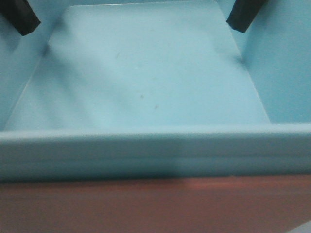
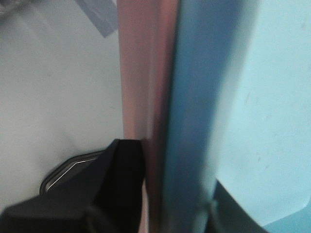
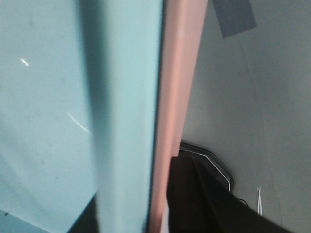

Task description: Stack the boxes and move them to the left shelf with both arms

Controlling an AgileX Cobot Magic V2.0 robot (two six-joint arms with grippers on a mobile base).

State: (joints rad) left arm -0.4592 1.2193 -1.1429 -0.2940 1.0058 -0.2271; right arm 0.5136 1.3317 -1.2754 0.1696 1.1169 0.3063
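While each arm grips one end wall of the nested pair, we see the left gripper (image 2: 170, 204) pinching both walls together, its outer black finger (image 2: 116, 174) flat against the pink tub (image 2: 138, 73) and its inner finger low inside the blue tub (image 2: 272, 97). We read the right gripper (image 3: 131, 213) the same way, outer finger (image 3: 194, 194) on the pink rim (image 3: 177, 97), inner one only a dark sliver at the frame's bottom edge. In the front view, two black fingertips (image 1: 19, 17) (image 1: 245, 14) sit in the blue tub's far corners, and the pink tub (image 1: 146, 206) shows beneath the blue rim (image 1: 155, 145).

Risks, as we judge them: smooth walls held by narrow pads may slip if the arms move unevenly, tilting or dropping the stack; squeezing could also bow the walls.

Hidden: the shelf appears in no view, so we cannot place the stack relative to it. Whether the tubs rest on the grey surface (image 2: 53, 87) or hang above it we cannot tell. All frames are blurred, and a bluish strip (image 3: 233, 17) on that surface is unidentifiable
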